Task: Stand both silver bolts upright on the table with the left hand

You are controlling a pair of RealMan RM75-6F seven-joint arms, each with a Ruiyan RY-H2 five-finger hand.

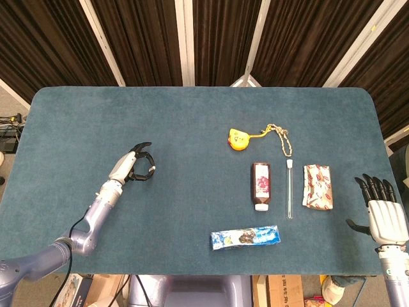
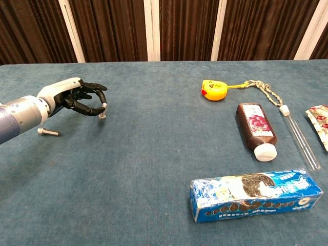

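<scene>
My left hand (image 2: 74, 98) (image 1: 135, 167) hovers low over the left part of the blue table. Its fingertips pinch the top of one silver bolt (image 2: 102, 111), which stands upright with its lower end at the cloth. The second silver bolt (image 2: 48, 132) lies flat on its side, to the left of the hand and close under my forearm. I cannot make this lying bolt out in the head view. My right hand (image 1: 385, 213) hovers at the table's right front corner, fingers apart, holding nothing.
On the right half lie a yellow tape measure with a cord (image 1: 238, 138), a brown bottle (image 1: 261, 185), a glass tube (image 1: 289, 190), a snack packet (image 1: 317, 186) and a blue cookie pack (image 1: 246, 237). Dark curtains hang behind the table.
</scene>
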